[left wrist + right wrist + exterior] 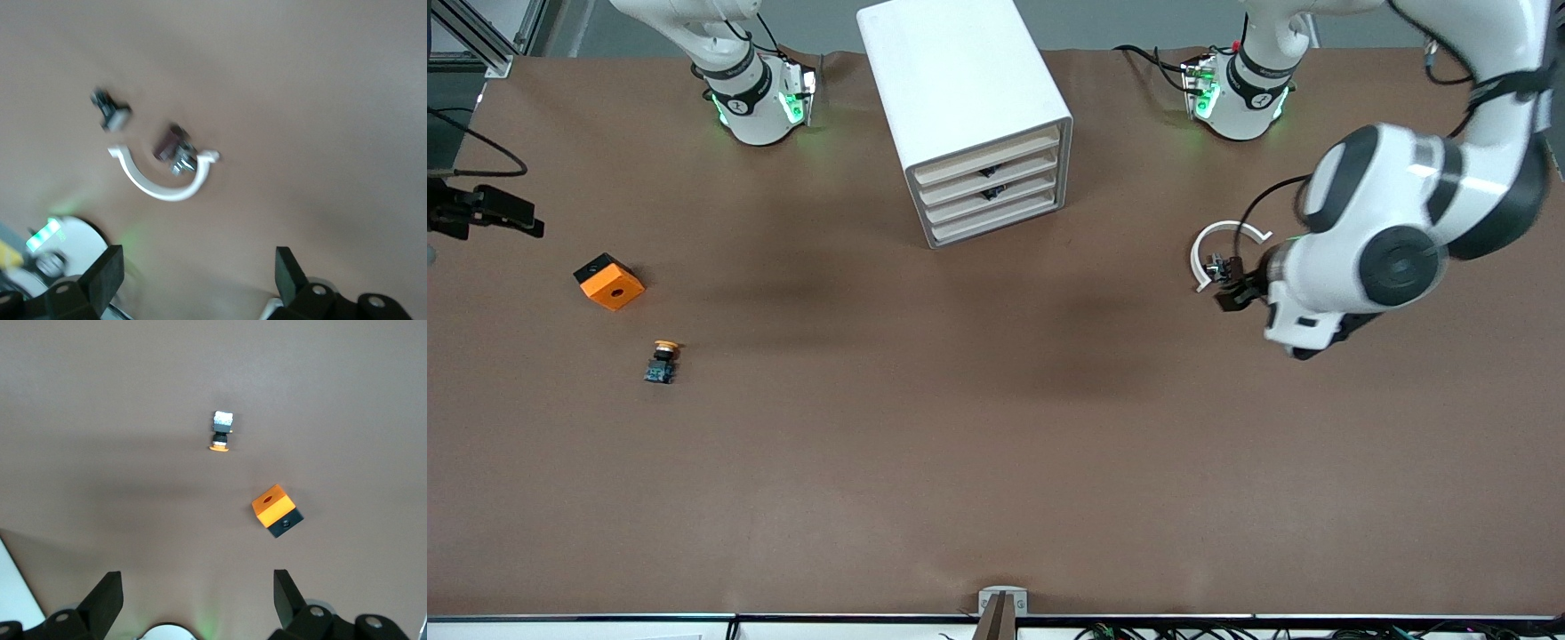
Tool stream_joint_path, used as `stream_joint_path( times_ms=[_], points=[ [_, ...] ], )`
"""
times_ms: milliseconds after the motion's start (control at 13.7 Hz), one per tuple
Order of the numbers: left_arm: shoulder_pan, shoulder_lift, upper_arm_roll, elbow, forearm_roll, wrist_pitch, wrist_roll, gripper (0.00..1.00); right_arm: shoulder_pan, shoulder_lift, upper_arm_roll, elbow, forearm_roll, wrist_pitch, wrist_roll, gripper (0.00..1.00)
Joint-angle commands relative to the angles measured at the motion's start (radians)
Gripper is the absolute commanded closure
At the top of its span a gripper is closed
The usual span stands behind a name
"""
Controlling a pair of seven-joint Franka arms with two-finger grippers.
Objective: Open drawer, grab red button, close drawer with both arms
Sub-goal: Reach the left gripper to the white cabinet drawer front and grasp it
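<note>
- Drawer cabinet (960,80): white, four drawers stacked, all pushed in. It stands mid-table between the two bases, with its front toward the front camera. I see small dark fittings on two of the drawer fronts.
- Left arm (1396,240): reaches from its base out over its own end of the table.
- Right arm (751,89): I see only the base, lower link and gripper in the front view.
- Left gripper (197,263): up in the air over bare table just beside the white ring. Its fingers (107,273) are spread wide, with nothing between them.
- Right gripper (197,583): over the right arm's end of the table, looking down on the cube and the yellow-capped button. Its fingers (107,593) are spread wide and hold nothing.
- Orange cube (609,282): has a hole in the side toward the front camera and a black back, and sits at the right arm's end.
- White ring (1199,253): an open C-shape lying flat on the table.
- Yellow-capped button (663,360): lies on its side, nearer the front camera than the cube.
- Red-capped button: I cannot pick it out with certainty. A dark reddish piece (167,143) with a metal part lies inside the ring's curve, too blurred to identify.
- Small dark-and-grey piece (110,112): near the ring, also too blurred to identify.
</note>
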Motion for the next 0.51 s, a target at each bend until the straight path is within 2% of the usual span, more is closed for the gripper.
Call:
stream_joint_path(
  times_ms=[0,146,291,437],
  points=[
    [-0.059,0.114,0.003,0.064,-0.086,-0.005,-0.391,0.0,-0.043,0.061,0.005,0.056,-0.016,-0.007,-0.055,0.0],
    [-0.11,0.203,0.004,0.112,-0.1,-0.001,-0.657,0.0,-0.046,0.067,0.005,0.075,-0.013,-0.012,-0.04,0.0],
    [-0.15,0.302,0.003,0.158,-0.164,-0.002,-0.899,0.0,-0.04,0.067,0.005,0.076,-0.002,-0.013,-0.025,0.0],
    [-0.197,0.337,0.003,0.158,-0.231,0.008,-1.01,0.0,-0.029,0.067,0.011,0.076,0.008,-0.015,0.137,0.0]
  ],
)
